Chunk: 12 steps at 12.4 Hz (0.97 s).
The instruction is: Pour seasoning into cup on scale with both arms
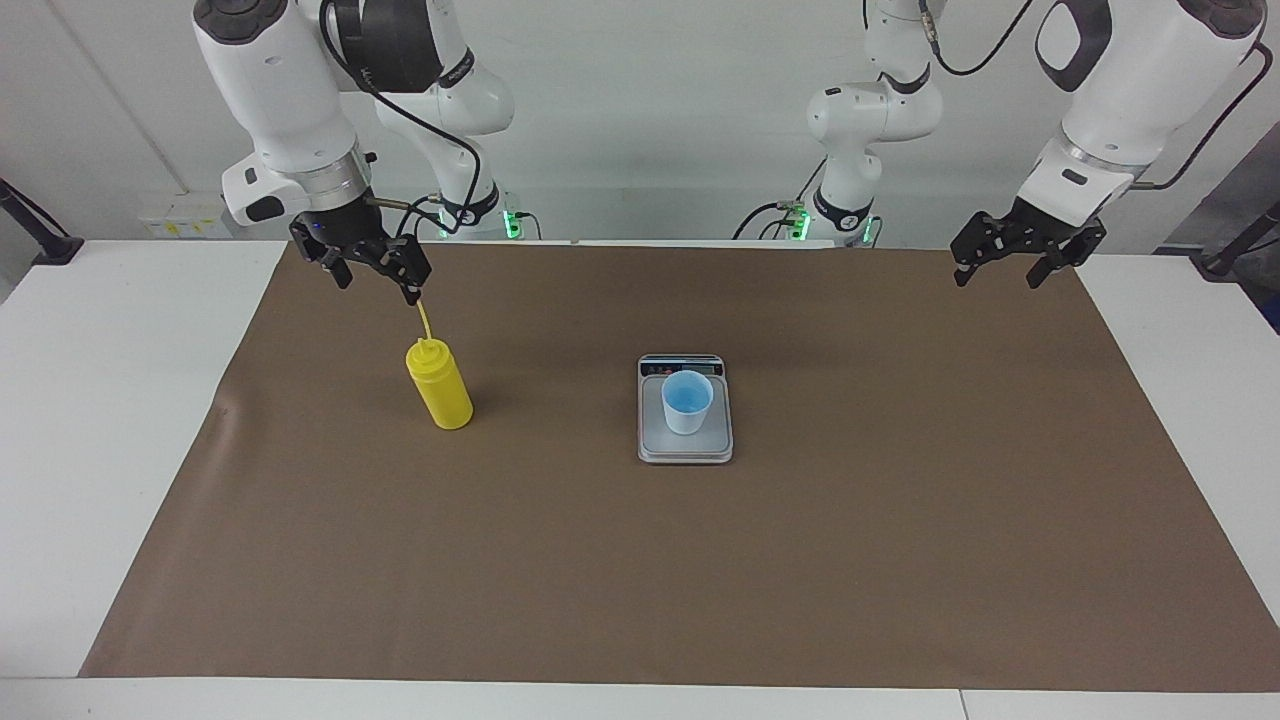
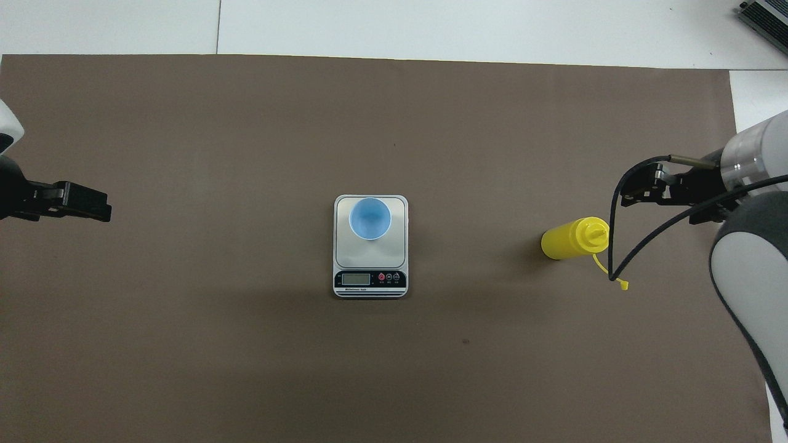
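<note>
The yellow seasoning bottle (image 1: 440,392) (image 2: 569,239) stands upright on the mat toward the right arm's end, its thin cap strap (image 1: 427,322) (image 2: 606,271) sticking out from the nozzle. The light blue cup (image 1: 687,402) (image 2: 369,219) stands on the grey scale (image 1: 685,448) (image 2: 369,253) at the middle of the table, on the half away from the display. My right gripper (image 1: 378,280) (image 2: 634,192) hangs open in the air close to the bottle's top, holding nothing. My left gripper (image 1: 998,278) (image 2: 92,208) waits open and empty over the mat at the left arm's end.
A brown mat (image 1: 700,580) (image 2: 246,344) covers most of the white table (image 1: 110,400). The right arm's black cable (image 2: 615,246) loops down beside the bottle's nozzle. A grey device (image 2: 763,15) lies at the table's corner farthest from the robots.
</note>
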Tool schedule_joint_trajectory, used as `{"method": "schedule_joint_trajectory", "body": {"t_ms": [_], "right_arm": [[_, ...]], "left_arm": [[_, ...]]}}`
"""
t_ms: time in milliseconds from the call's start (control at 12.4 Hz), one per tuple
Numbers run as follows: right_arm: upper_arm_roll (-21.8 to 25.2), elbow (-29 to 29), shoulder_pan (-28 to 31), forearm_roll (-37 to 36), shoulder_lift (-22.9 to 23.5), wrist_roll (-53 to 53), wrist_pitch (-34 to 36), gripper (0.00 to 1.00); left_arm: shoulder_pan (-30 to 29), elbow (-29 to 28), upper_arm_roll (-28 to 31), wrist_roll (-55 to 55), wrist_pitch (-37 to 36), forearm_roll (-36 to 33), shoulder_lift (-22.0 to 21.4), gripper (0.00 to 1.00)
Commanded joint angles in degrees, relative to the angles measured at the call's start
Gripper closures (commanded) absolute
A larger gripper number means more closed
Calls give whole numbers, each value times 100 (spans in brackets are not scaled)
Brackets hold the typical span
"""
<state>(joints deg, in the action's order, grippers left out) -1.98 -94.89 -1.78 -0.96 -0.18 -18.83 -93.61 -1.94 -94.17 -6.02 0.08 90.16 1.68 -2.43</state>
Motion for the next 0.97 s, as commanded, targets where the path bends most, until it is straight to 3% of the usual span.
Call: {"method": "schedule_joint_trajectory", "body": {"t_ms": [0, 645, 887], "right_arm": [[-4, -346, 160, -80, -237, 511, -184, 0], [-4, -355, 169, -98, -237, 565, -324, 0], [-48, -241, -50, -589, -202, 574, -281, 0]], "left_arm": [[-70, -92, -57, -25, 54, -54, -100, 0], [-61, -92, -57, -16, 54, -54, -100, 0], [-61, -92, -57, -16, 54, -54, -100, 0]]}}
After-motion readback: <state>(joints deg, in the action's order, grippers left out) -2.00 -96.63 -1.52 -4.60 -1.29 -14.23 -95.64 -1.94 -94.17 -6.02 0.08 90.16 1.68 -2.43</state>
